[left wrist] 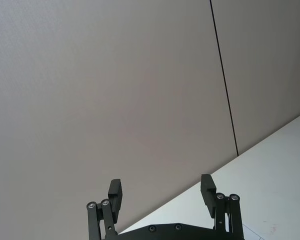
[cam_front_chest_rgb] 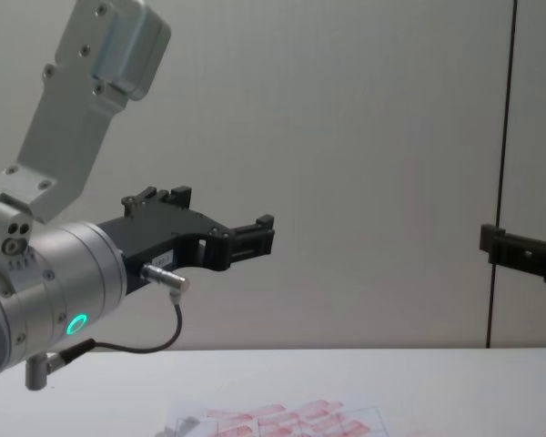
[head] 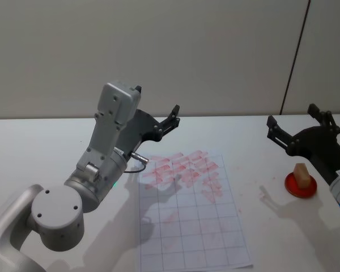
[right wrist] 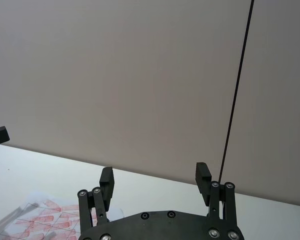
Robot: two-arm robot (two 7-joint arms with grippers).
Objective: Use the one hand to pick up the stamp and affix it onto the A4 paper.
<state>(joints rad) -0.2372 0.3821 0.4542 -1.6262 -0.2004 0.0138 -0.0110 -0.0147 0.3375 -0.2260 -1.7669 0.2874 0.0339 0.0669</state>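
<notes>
The stamp (head: pixel 301 172), a small tan block, stands upright on a round red ink pad (head: pixel 301 187) at the table's right. The A4 paper (head: pixel 187 215), a gridded white sheet with pale red imprints across its far rows, lies flat at the centre and also shows as A4 paper (right wrist: pixel 45 220) and A4 paper (cam_front_chest_rgb: pixel 282 421). My right gripper (head: pixel 292 115) hangs open and empty just beyond and above the stamp, facing the far wall, its fingers (right wrist: pixel 106 180) wide apart. My left gripper (head: pixel 157 101) is raised over the paper's far left corner, open and empty, fingers (left wrist: pixel 115 192) spread.
The white table (head: pixel 45 147) runs back to a plain grey wall with a dark vertical seam (head: pixel 294 56). My bulky left arm (head: pixel 96 170) stands over the table's left front, beside the paper's left edge. A cable (cam_front_chest_rgb: pixel 155 341) loops under the left wrist.
</notes>
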